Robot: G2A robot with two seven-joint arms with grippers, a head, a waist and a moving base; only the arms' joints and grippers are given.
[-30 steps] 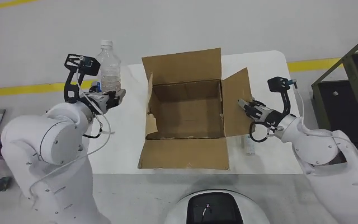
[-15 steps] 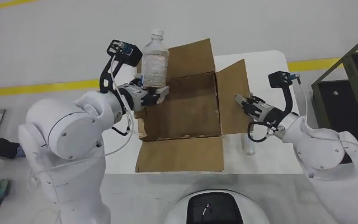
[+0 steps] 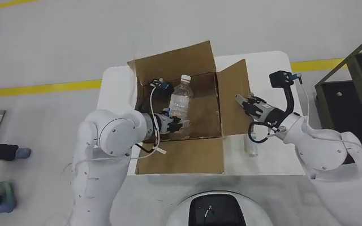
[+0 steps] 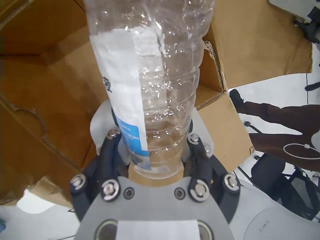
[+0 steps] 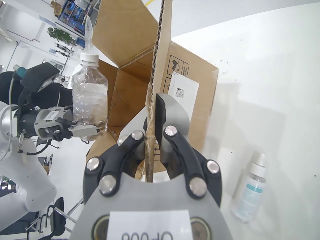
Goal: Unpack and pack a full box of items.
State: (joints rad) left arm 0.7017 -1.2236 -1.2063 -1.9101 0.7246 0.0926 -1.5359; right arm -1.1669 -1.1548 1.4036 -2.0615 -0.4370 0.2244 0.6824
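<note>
One white table (image 3: 271,68) is occupied by an open cardboard box (image 3: 175,62), and no items can be made out on the box floor. Since a second ago the box has been turned slightly on the table. Its right flap (image 3: 233,90) is pinched between the fingers of the right gripper (image 5: 152,116), which has been kept there throughout, so the box is judged to be steadied for loading.

A clear water bottle (image 3: 181,99) is held upright, cap up, with its base clamped in the left gripper (image 3: 176,121). A second ago it was held beside the box, over the left part of the table; it has since been swung across the left wall and is now held above the box opening, not yet set on the floor. Packing is therefore judged to be starting, with lowering and release of the bottle expected next.

A small spray bottle (image 5: 250,191) is left lying on the table beside the box's right side, not yet packed.
</note>
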